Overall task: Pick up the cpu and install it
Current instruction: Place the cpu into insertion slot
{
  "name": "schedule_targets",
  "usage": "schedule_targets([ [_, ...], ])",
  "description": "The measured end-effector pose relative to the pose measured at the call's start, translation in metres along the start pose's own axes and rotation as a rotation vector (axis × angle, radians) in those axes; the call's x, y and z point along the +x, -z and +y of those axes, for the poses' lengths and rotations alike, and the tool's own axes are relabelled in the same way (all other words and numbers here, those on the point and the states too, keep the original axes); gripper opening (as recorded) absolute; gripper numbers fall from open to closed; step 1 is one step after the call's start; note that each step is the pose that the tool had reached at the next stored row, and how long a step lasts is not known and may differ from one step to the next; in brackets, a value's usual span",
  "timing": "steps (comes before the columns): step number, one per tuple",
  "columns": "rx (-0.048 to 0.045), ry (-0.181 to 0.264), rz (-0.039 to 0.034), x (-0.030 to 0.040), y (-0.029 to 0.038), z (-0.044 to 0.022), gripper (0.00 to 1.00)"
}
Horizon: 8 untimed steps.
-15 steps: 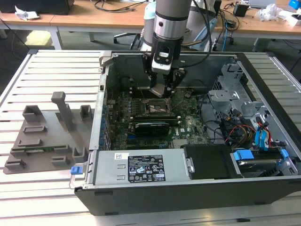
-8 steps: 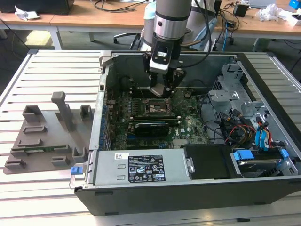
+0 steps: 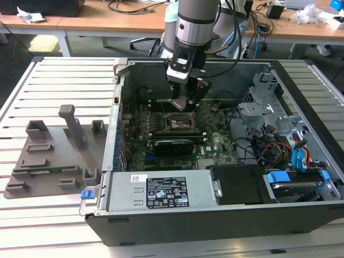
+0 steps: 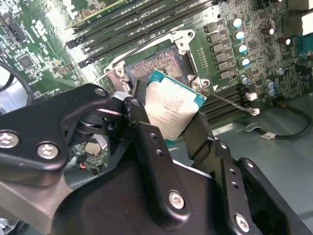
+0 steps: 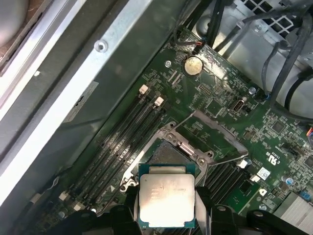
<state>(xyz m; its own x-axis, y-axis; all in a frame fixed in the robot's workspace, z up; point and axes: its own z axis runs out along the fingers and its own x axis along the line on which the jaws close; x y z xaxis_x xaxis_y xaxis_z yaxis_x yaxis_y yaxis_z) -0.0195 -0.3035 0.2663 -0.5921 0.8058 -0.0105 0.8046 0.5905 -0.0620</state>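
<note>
Slatted metal bench [image 3: 48, 75] carries an open computer case [image 3: 188, 226] lying on its side, with wooden desks [image 3: 107, 21] behind it. On the exterior view's left of the case you have a grey moulded fixture [image 3: 54, 156], flat on the slats.

Your arm reaches down into the case, and the claw [image 3: 185, 105] hangs over the motherboard [image 3: 209, 142], above the CPU socket [image 3: 180, 122].

Claw [image 4: 168, 115] state: narrow, clamped on the cpu [image 4: 171, 110]. One black finger [image 4: 139, 105] presses on each of two opposite edges, metal lid facing the camera. Same grip in the first wrist view: claw [image 5: 166, 208], cpu [image 5: 165, 200].

Position of the cpu: in the air, not seated. In both wrist views it overlaps one edge of the socket [image 5: 171, 152], whose contact field lies bare and whose hinged frame [image 5: 215, 134] is swung open.

Also noted:
- memory slots [image 5: 132, 127] just beside the socket
- coin cell [image 5: 192, 64] further along the board
- power supply [image 3: 161, 191] at the case's near wall
</note>
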Motion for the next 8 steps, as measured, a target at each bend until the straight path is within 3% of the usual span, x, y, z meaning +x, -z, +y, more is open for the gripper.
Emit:
schedule_targets([
  [8,0.0020,-0.071,0.0028,0.0000,-0.0002,0.0000,0.55],
])
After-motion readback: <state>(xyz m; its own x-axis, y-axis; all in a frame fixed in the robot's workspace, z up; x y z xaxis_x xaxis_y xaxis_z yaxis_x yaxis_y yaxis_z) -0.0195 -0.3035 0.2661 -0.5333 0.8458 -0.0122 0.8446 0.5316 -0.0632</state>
